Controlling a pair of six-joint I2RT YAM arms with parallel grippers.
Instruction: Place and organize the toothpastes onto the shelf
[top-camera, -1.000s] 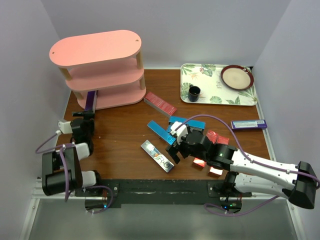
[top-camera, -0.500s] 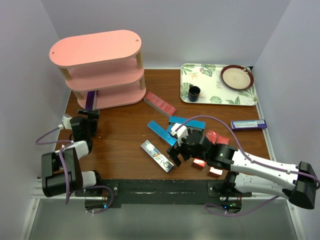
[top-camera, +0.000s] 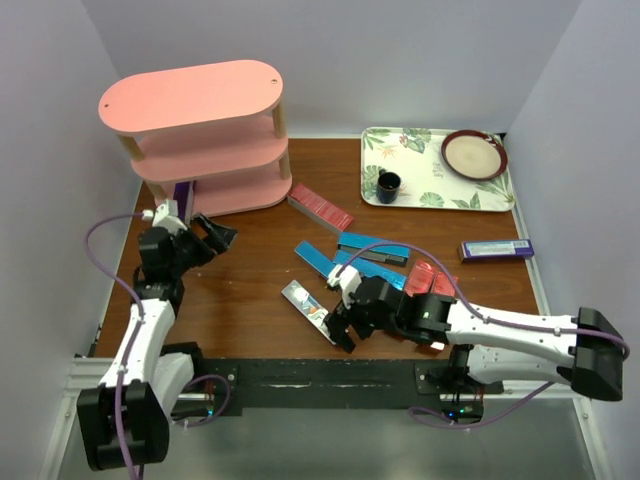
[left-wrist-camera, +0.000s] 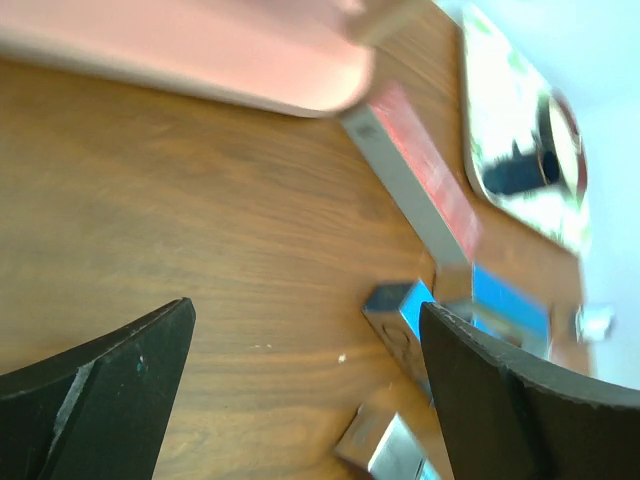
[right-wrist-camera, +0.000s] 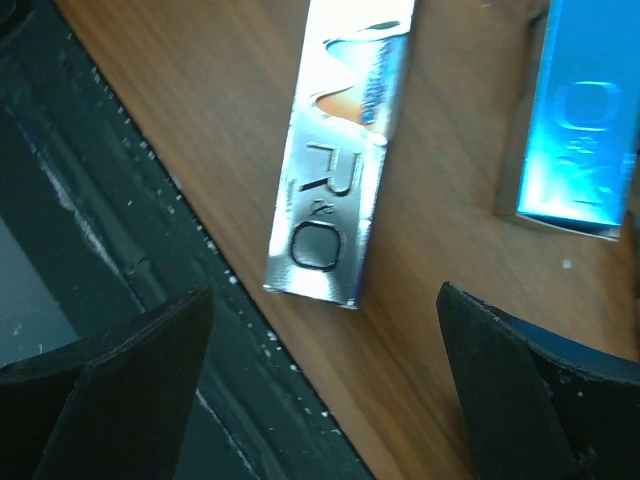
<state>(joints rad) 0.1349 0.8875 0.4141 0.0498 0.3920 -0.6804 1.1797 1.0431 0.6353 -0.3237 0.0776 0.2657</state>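
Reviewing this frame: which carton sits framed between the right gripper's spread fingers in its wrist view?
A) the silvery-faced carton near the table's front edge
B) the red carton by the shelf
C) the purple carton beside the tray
A: in the right wrist view the silvery-faced carton lies centred between the two fingers of the open right gripper, with nothing held.
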